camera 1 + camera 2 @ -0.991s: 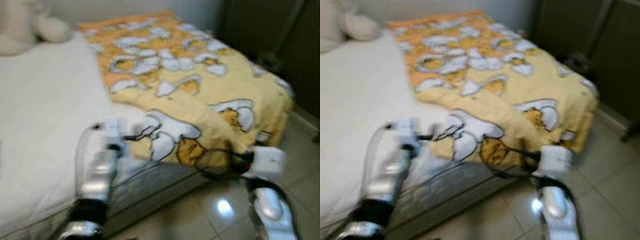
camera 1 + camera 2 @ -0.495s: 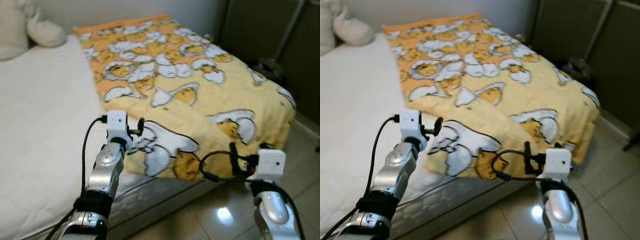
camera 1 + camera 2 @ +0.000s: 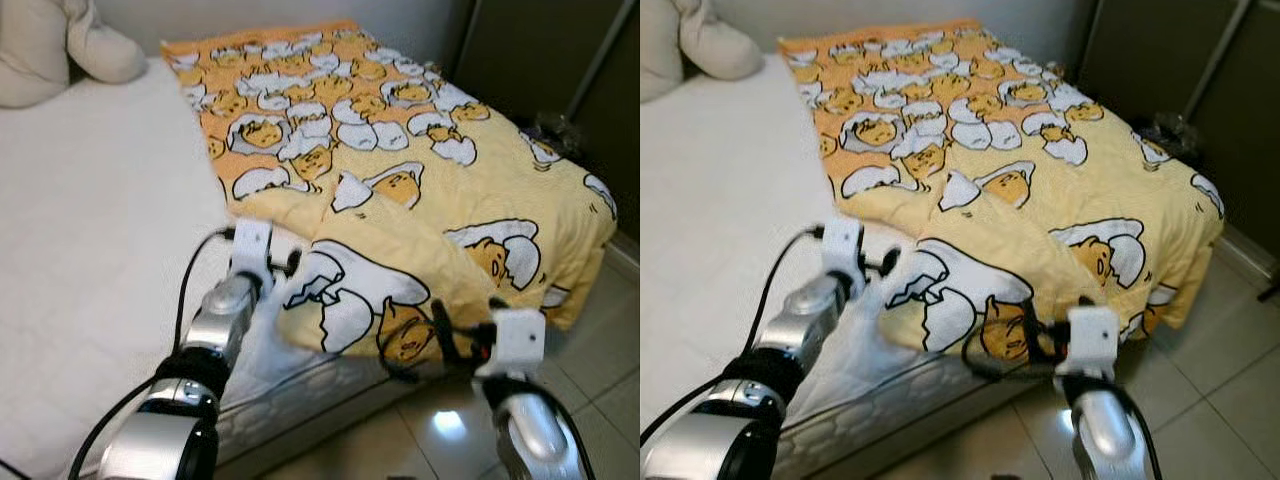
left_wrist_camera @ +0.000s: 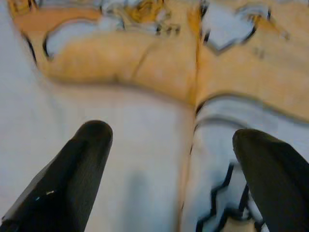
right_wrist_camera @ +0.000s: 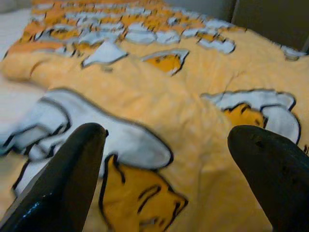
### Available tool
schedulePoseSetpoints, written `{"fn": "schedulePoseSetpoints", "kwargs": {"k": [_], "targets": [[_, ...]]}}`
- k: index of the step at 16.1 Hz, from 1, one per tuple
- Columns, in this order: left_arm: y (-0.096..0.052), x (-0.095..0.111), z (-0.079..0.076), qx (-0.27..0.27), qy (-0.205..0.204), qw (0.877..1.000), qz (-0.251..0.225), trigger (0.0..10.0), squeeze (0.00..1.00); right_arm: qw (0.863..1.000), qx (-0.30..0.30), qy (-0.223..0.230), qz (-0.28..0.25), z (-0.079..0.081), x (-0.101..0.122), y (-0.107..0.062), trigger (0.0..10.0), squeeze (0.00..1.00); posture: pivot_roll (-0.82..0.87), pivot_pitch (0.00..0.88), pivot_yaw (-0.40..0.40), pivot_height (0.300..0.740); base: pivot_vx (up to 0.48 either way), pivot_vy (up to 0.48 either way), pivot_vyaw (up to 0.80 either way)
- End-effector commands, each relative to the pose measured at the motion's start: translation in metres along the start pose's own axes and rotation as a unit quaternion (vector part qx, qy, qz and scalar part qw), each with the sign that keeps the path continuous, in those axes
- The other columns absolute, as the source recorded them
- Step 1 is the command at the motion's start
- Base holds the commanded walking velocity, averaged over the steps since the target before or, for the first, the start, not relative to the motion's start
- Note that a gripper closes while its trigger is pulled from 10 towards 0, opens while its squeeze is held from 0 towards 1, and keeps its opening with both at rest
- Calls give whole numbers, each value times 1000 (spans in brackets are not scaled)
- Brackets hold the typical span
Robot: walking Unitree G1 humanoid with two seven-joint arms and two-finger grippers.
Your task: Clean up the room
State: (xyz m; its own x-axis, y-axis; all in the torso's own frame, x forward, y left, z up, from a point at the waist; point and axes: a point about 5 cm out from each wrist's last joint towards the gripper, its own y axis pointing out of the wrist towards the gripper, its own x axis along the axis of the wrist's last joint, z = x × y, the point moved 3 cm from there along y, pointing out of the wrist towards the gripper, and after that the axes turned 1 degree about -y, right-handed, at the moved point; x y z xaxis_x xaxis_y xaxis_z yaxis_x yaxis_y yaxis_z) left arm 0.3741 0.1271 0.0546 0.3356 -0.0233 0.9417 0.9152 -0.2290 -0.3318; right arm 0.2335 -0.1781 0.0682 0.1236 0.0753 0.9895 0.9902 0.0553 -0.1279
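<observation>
Bed (image 3: 90, 250) with white sheet takes most of the scene; the yellow egg-print blanket (image 3: 400, 150) covers its right half, near edge bunched and folded at the mattress's front edge, right side draping over toward the tiled floor (image 3: 1230, 390), cream pillows (image 3: 50, 50) at the far left corner. Left hand (image 4: 171, 159) sits at the blanket's near-left edge where it meets bare sheet, fingers (image 4: 82, 159) spread wide, gripping nothing. Right hand (image 5: 169, 164) is at the blanket's front overhang beside open floor, also spread wide and empty.
</observation>
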Motion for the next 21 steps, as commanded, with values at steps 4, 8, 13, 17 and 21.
{"fn": "schedulePoseSetpoints", "kwargs": {"k": [4,8,13,17,21], "targets": [[-6,-24,3,-47,-20,997,52,10000,0,999,27,14,13,5,-3,-6,10000,0,-217,78,54,728,0,0,0],[-13,-43,1,-83,-33,993,82,10000,0,998,54,41,6,8,1,-12,10000,0,-220,101,34,728,0,0,0],[-15,-57,-2,-77,-49,991,100,10000,0,991,116,25,55,14,-15,-20,10000,0,-217,139,0,728,0,0,0],[-13,-55,-13,-98,-70,988,92,10000,0,989,128,19,73,14,-21,-29,10000,0,-242,140,-6,728,0,0,0],[-12,-57,-31,-132,-62,985,91,10000,0,989,120,20,85,12,-25,-36,10000,0,-254,139,-4,728,0,0,0]]}}
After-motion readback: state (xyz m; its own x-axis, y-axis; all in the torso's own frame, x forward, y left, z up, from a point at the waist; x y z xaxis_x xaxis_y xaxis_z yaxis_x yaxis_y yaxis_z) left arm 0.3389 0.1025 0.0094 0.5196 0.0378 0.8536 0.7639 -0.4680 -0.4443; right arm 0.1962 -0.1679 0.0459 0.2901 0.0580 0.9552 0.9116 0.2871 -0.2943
